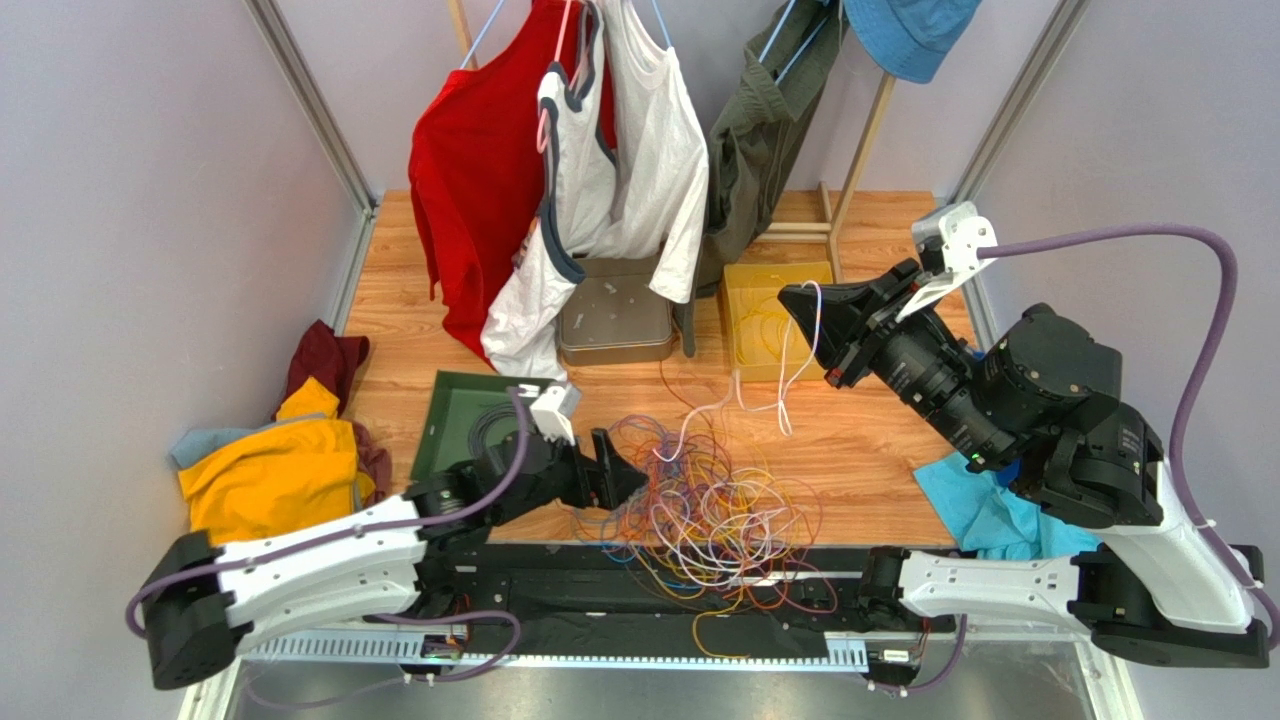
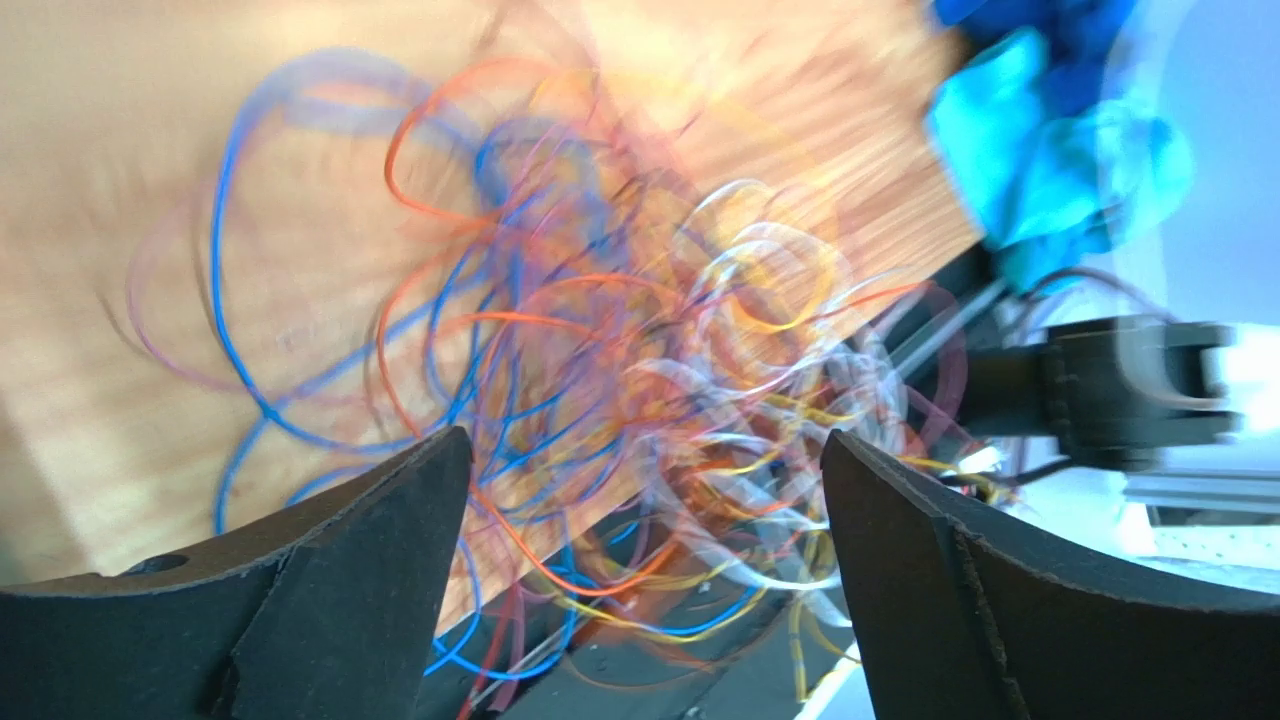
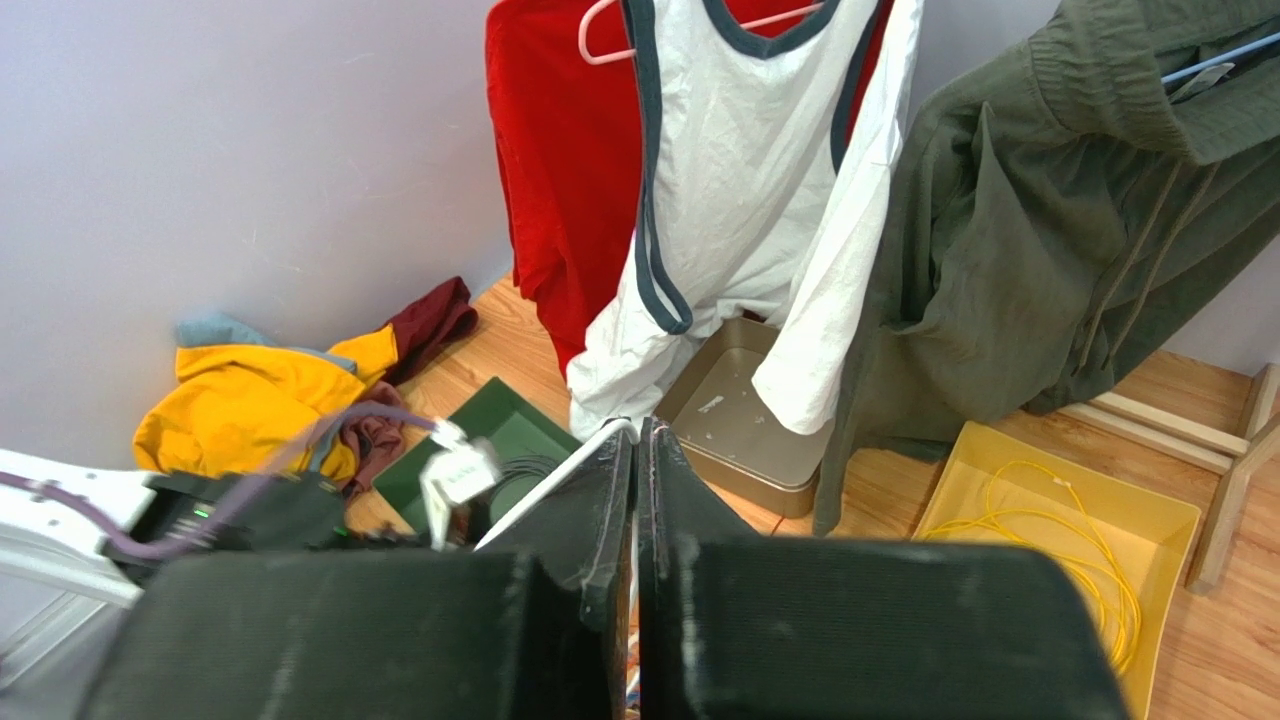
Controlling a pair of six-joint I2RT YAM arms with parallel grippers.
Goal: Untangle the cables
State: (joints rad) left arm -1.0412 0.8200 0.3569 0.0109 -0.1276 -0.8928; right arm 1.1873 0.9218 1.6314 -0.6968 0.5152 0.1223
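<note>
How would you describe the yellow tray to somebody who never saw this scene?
Look at the clothes rack at the back. Under its olive garment sits the yellow tray; unlike the beige tray beside it, it holds a coiled yellow cable.

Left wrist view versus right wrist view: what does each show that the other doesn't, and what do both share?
Left wrist only: the cables, a blurred multicoloured snarl seen beyond the open left claw, plus a teal cloth. Right wrist only: the shut right claw with a white cable at its tips, a hanging red shirt, white tank top and olive garment, and a yellow tray. Both: the wooden table.
</note>
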